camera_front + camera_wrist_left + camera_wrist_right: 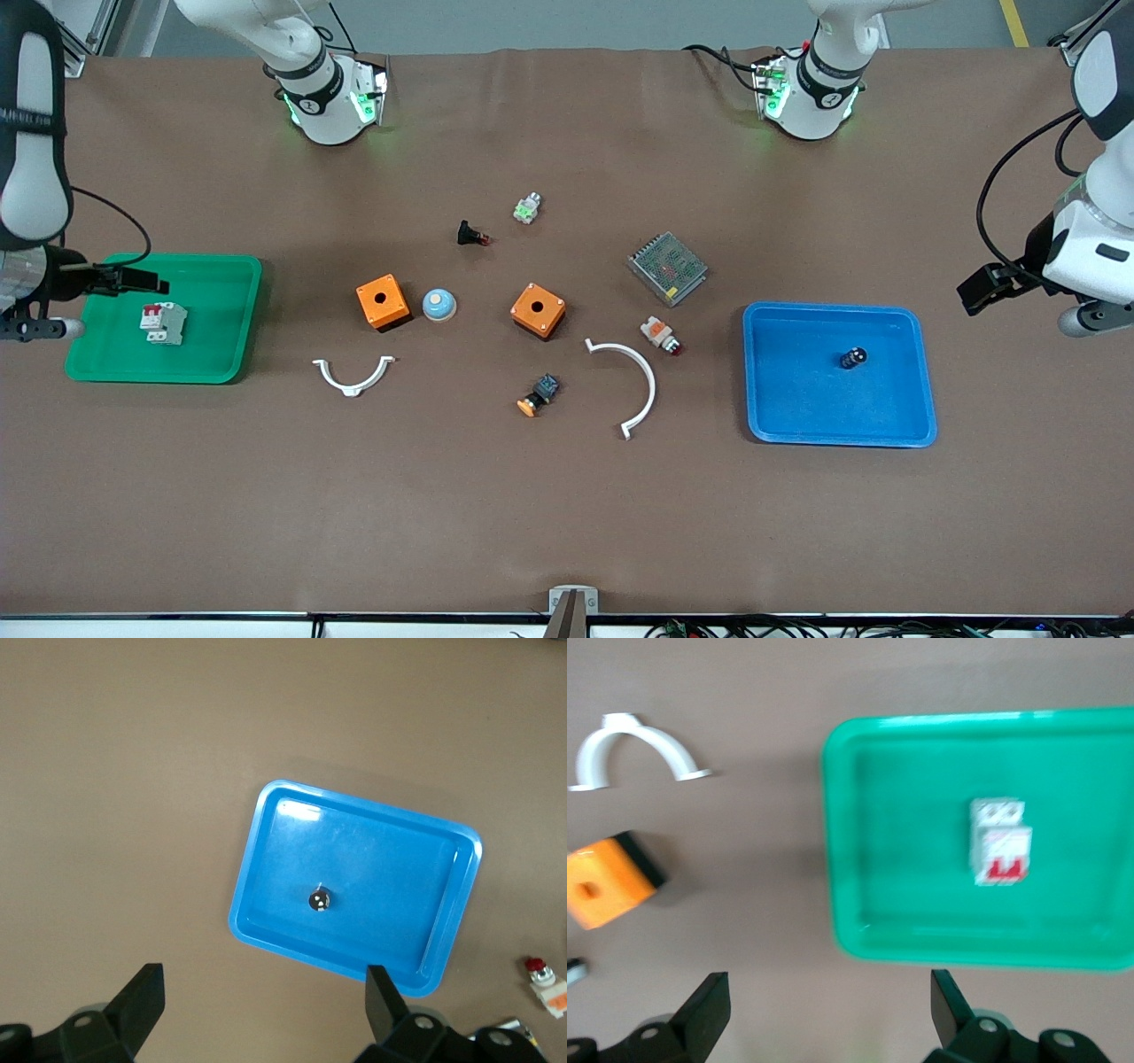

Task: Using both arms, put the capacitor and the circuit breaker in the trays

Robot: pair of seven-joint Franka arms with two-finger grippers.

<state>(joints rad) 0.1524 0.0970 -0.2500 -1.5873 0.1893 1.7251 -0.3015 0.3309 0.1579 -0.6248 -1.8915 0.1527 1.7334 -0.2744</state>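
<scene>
The capacitor, a tiny black cylinder, stands in the blue tray; the left wrist view shows its silvery top in the tray. The circuit breaker, white with red levers, lies in the green tray; it also shows in the right wrist view. My left gripper hangs open and empty over the table beside the blue tray, at the left arm's end. My right gripper is open and empty over the green tray's edge.
Between the trays lie two orange boxes, a blue dome button, two white curved clamps, a metal mesh unit, a white-and-orange button, a black red-tipped part and an orange-capped button.
</scene>
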